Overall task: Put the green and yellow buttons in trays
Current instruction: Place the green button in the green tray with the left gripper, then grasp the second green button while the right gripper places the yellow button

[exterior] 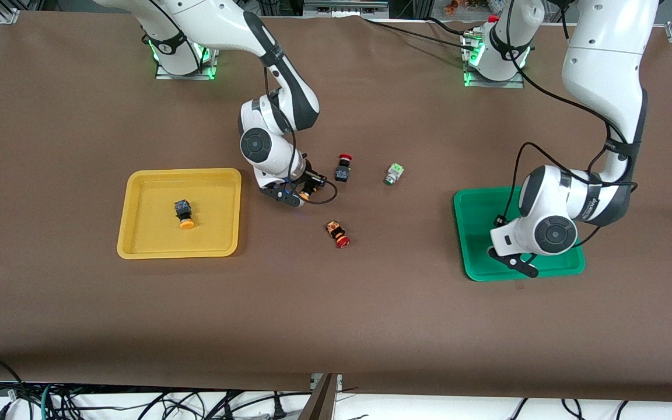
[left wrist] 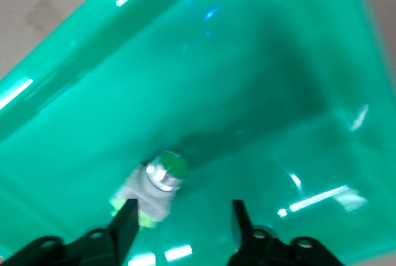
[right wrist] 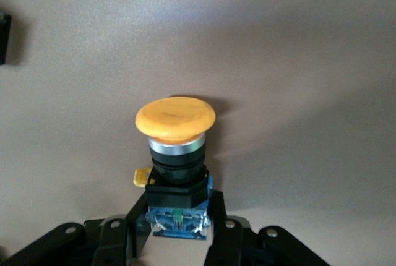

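My right gripper (exterior: 307, 189) is shut on the blue base of a dark button with an orange-yellow cap (right wrist: 176, 117), low over the table between the yellow tray (exterior: 137, 245) and a red-capped button. A second yellow-capped button (exterior: 184, 213) lies in the yellow tray. My left gripper (left wrist: 182, 210) is open low over the green tray (left wrist: 260, 62). A green-and-white button (left wrist: 158, 182) lies in that tray, just by one finger (left wrist: 127, 223). In the front view my left hand (exterior: 517, 263) hides that button. Another green-and-white button (exterior: 394, 174) lies on the table between the arms.
Two red-capped dark buttons lie mid-table: one (exterior: 343, 169) beside my right gripper, one (exterior: 338, 233) nearer the front camera. The green tray (exterior: 476, 233) sits toward the left arm's end. A brown mat covers the table.
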Robot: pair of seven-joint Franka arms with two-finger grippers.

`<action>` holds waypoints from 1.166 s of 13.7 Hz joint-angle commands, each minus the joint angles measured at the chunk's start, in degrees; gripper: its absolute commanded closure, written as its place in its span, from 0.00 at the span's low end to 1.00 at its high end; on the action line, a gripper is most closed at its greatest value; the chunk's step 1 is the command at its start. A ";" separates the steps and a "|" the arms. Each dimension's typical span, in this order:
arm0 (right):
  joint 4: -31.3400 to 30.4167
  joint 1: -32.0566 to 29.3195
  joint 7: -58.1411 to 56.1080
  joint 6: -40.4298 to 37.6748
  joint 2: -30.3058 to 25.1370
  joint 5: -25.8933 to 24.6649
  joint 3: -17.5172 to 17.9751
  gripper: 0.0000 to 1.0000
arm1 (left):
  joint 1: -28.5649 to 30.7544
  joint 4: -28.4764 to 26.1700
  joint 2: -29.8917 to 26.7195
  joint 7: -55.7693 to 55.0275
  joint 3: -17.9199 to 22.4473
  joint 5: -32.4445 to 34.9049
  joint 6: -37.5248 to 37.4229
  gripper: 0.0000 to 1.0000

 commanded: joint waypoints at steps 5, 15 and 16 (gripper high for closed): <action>3.68 0.40 -18.73 -25.07 -6.83 -8.71 -17.25 0.84 | -1.09 -5.13 -9.82 -14.52 -9.80 -14.45 -10.97 0.00; 2.01 -4.78 -41.52 -20.88 0.19 -6.11 -23.61 0.48 | -11.63 -20.61 -4.74 -39.53 -18.09 -2.41 20.24 0.00; 2.09 -4.87 -42.32 -21.49 0.28 -4.60 -23.69 0.39 | -11.90 -20.61 -3.68 -39.53 -18.00 -2.41 21.73 0.00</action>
